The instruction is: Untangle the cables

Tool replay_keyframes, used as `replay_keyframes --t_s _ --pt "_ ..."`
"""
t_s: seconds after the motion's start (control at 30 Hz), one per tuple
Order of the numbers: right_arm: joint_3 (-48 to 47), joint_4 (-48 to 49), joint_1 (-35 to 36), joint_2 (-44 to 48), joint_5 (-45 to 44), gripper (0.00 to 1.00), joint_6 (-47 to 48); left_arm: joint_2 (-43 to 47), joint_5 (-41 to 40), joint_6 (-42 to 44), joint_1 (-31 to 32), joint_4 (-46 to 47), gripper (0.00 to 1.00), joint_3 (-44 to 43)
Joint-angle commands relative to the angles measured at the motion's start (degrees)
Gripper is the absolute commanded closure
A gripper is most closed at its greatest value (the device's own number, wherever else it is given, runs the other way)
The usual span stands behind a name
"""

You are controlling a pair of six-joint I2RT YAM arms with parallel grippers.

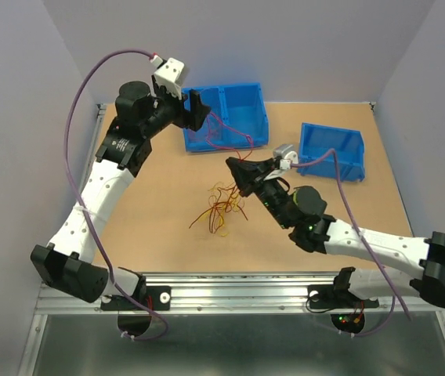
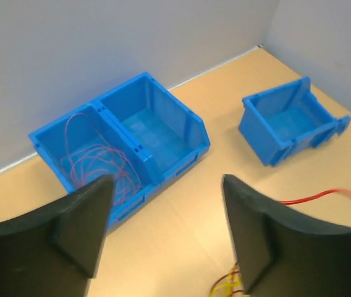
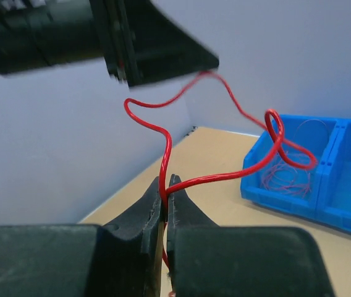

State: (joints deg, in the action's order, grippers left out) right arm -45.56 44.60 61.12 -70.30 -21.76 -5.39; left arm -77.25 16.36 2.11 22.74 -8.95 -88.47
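The right gripper [image 3: 165, 192] is clamping tight on one red cable [image 3: 163, 133], holding it raised above the table [image 1: 152, 235]. The left gripper [image 2: 166, 207] is hanging high in front of the double blue bin [image 2: 188, 117] with its fingers spread wide, gripping nothing.

From the pinch, the red cable is rising in bends toward the left gripper's dark body. Partway along it is curling into a small closed loop. That loop is the main risk, since a hard pull would likely be cinching it into a knot rather than freeing it.

Below the pinch, the strand appears to be running down toward the tangle [image 1: 221, 205] of red, orange and yellow cables lying on the table just beside the right gripper. Lifting further could be dragging the whole clump along. The strand is also passing close by the left gripper. It may be snagging there, but whether it is touching cannot be told.

Thin red cables [image 2: 98, 161] are lying in the double bin's left compartment, while nothing is showing in the right compartment. A single blue bin [image 2: 268, 139] is sitting apart to the right, with nothing visible inside. The double bin's rim is standing well below and beyond the raised strand, clear of it.
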Motion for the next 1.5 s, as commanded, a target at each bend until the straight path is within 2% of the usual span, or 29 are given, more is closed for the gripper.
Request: replay_keyframes --t_s 0.0,0.03,0.13,0.27,0.33,0.5,0.57,0.6,0.67,0.8,0.87,1.17,1.3,1.47 --pt "2.67 -7.5 0.22 6.66 3.13 0.99 -5.07 2.36 16.39 2.1 -3.4 7.44 0.07 9.93" --pt "3.54 -7.94 0.22 7.71 2.86 0.99 -5.42 3.24 21.47 2.54 -5.41 8.67 0.02 12.33" --pt "5.39 -9.0 0.22 11.41 0.32 1.0 -5.77 7.11 31.34 4.56 -9.37 14.56 0.01 21.91" --pt "6.45 -10.49 0.22 13.96 -3.81 1.0 -6.21 10.54 41.01 8.34 -10.79 20.71 0.01 34.29" --pt "6.45 -11.02 0.22 14.23 -4.26 1.0 -6.21 10.37 47.87 10.46 -10.7 22.74 0.01 37.3" --pt "6.89 -11.29 0.22 14.84 -5.31 1.0 -6.65 8.17 53.59 18.36 -9.39 22.22 0.01 40.29" --pt "7.06 -11.2 0.22 15.37 -5.75 0.99 -6.83 8.87 53.26 21.09 -7.2 22.13 0.01 41.44" --pt "7.24 -11.29 0.22 15.46 -6.36 0.99 -6.92 9.48 52.03 23.79 -3.88 22.22 0.01 43.01" --pt "7.42 -11.2 0.22 15.72 -7.15 0.99 -6.92 10.71 47.12 25.31 -0.26 23.53 0.01 45.12" --pt "8.12 -11.03 0.22 16.6 -7.42 0.99 -7.27 14.49 37.37 22.52 7.48 35.19 0.01 52.15" --pt "8.29 -10.59 0.22 16.86 -7.16 0.99 -7.44 14.24 35.59 20.4 8.19 40.73 0.01 53.31" --pt "7.59 -8.57 0.22 14.15 -5.75 1.0 -7.71 5.64 34.09 11.26 11.53 50.95 0.02 50.94" --pt "6.37 -7.07 0.14 11.69 -4.79 0.99 -8.15 1.15 35.32 9.67 13.9 51.31 0.07 47.87" --pt "5.05 -5.84 0.22 8.78 -4.17 0.99 -8.41 1.14 34.53 11.6 16.28 51.66 0.12 48.21"
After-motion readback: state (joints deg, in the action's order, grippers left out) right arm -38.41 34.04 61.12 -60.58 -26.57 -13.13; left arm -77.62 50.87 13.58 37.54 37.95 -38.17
